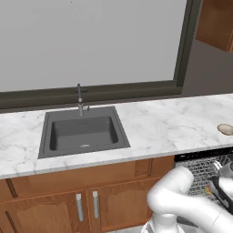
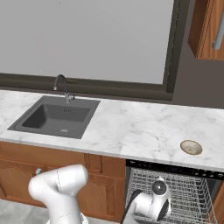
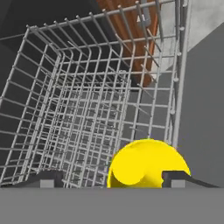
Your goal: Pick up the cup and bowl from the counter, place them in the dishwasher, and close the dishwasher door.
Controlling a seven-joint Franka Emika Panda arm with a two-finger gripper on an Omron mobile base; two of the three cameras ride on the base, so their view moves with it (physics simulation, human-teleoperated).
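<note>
Dropping the cup point(image 3: 148, 164) into the rack point(image 3: 83, 105) is the step in hand. The cup sits low in the rack, between the two tips, and the jaws look let go, wide apart. Next the arm should lift straight up, as wires stand close on all sides. The bowl point(image 2: 191, 147) waits on the tabletop point(image 2: 140, 127), near its front edge, with lots of bare room around it.

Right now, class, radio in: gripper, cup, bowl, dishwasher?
Gripper open over the rack. Yellow cup between its fingers, in the dishwasher. Bowl waiting on counter. Door open, nothing blocking.
</note>
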